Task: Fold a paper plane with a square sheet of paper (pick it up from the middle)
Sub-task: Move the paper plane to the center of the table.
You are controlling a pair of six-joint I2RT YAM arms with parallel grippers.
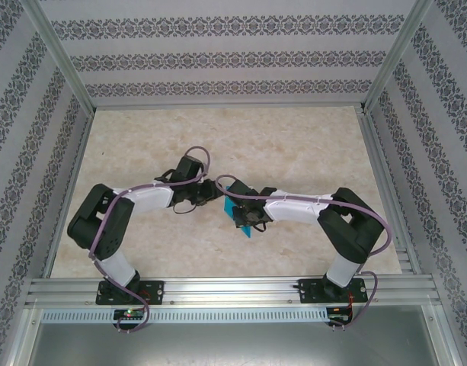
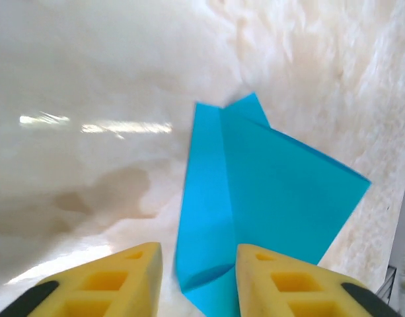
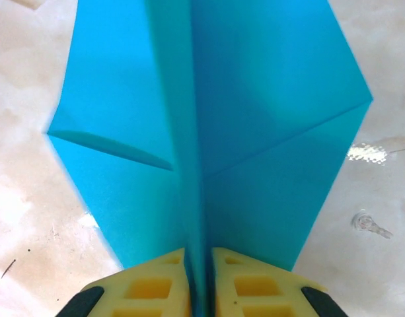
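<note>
On marble tabletop, right end effector clenches frame-cropped paper, left end effector released.

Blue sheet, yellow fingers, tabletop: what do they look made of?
Blue sheet: thin paper, matte; it holds sharp creases.
Yellow fingers: probably moulded or printed plastic, matte, with rectangular pockets; rubber is possible.
Tabletop: cream marbled pattern, glossy, with glare streaks; stone or printed laminate, cannot tell.

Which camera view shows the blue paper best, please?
The left wrist view: the blue paper shows nearly whole, with its crease plain. The right wrist view crops it close; the top view gives a small, partly covered patch.
</note>
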